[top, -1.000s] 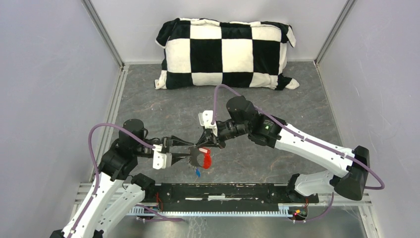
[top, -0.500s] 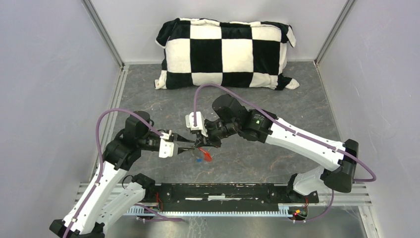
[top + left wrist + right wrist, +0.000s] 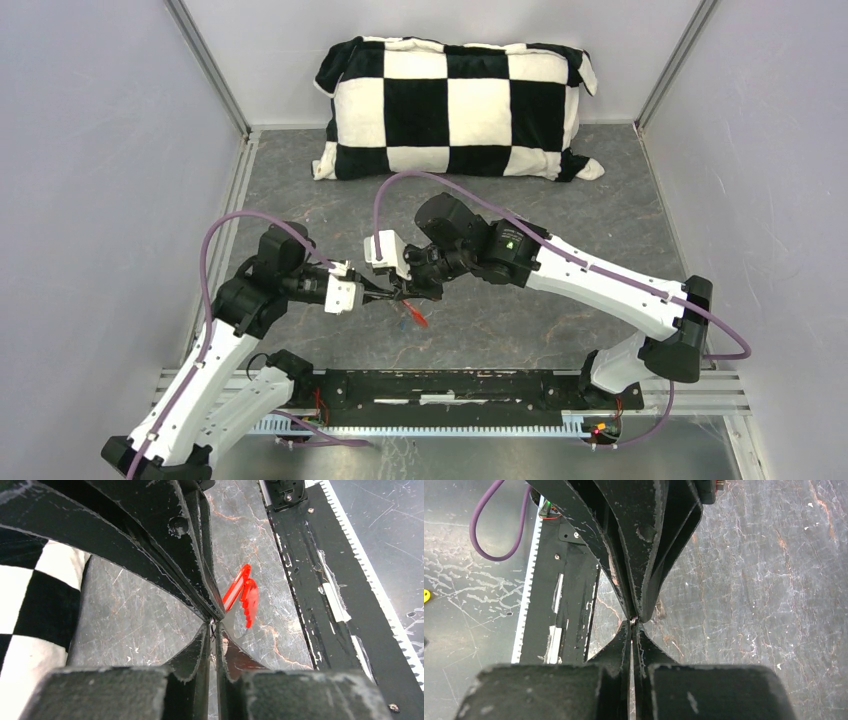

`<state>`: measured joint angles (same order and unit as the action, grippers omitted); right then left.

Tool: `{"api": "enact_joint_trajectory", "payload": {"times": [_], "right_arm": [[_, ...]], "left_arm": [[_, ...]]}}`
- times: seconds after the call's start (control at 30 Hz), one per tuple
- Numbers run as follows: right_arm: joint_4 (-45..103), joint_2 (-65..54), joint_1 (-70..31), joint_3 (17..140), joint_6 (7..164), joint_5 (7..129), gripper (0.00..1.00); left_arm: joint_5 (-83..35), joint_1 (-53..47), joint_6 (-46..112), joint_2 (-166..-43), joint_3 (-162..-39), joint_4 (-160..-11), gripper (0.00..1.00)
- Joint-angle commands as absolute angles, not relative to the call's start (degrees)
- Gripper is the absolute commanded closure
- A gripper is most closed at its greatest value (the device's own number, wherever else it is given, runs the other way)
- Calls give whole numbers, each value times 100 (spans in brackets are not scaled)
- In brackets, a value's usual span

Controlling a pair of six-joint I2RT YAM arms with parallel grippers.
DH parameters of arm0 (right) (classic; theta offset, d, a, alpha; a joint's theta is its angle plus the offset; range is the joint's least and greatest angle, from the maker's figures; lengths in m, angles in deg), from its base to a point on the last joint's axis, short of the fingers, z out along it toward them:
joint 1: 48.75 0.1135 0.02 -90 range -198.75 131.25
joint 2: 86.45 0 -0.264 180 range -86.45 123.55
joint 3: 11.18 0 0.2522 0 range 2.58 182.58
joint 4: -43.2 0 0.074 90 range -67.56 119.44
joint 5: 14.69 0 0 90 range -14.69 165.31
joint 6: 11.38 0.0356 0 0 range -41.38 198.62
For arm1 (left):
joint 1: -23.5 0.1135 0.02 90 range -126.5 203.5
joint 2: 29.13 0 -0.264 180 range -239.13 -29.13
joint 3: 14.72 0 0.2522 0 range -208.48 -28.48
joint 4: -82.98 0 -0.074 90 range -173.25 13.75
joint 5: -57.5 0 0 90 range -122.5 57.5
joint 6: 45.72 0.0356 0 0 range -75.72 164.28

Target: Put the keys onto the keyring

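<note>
Slippage is the main risk. Right gripper (image 3: 632, 627) is pressed shut, tip-to-tip with left gripper (image 3: 212, 630), whose jaws are shut too; grip unconfirmed. Red-tagged keys (image 3: 246, 597) hang just below, over the table (image 3: 520, 310) centre; diverging pulls would drop them.

Enclosure: pale grey walls (image 3: 90, 150), aluminium corner posts (image 3: 205, 65). Bench (image 3: 600, 200): grey marbled top, black rail (image 3: 450, 385) along near edge. Black-and-white checked pillow (image 3: 455, 105) against far wall.

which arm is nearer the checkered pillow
Right: the right arm reaches closest, a little short of the pillow; the left arm sits further back and to the left.
</note>
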<state>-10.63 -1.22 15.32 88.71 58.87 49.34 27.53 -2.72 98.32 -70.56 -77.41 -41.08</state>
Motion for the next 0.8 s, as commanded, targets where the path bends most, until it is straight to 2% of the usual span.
{"api": "enact_joint_trajectory", "payload": {"times": [0.0,0.13,0.27,0.37,0.43,0.53,0.77], "right_arm": [[-379,-163,1600,9089,6065,4810,100],[-97,-185,1611,8997,6262,4716,100],[188,-328,1611,8856,6430,4717,99],[467,-558,1608,8572,6566,4799,81],[657,-758,1603,8340,6638,4975,67],[973,-1139,1545,7981,6743,5293,52],[2297,-2043,680,6776,7942,4797,42]], "left_arm": [[2702,-280,9673,-7189,-7947,-4019,90],[2608,-279,9605,-7244,-7955,-4019,98],[2419,-279,9851,-7275,-7956,-3831,98],[2265,-279,9812,-7287,-7963,-3925,98],[2227,-280,9463,-7247,-7949,-4236,98],[2299,-278,8740,-7098,-7868,-4816,98],[2400,-278,7537,-6467,-7335,-6408,98]]}}
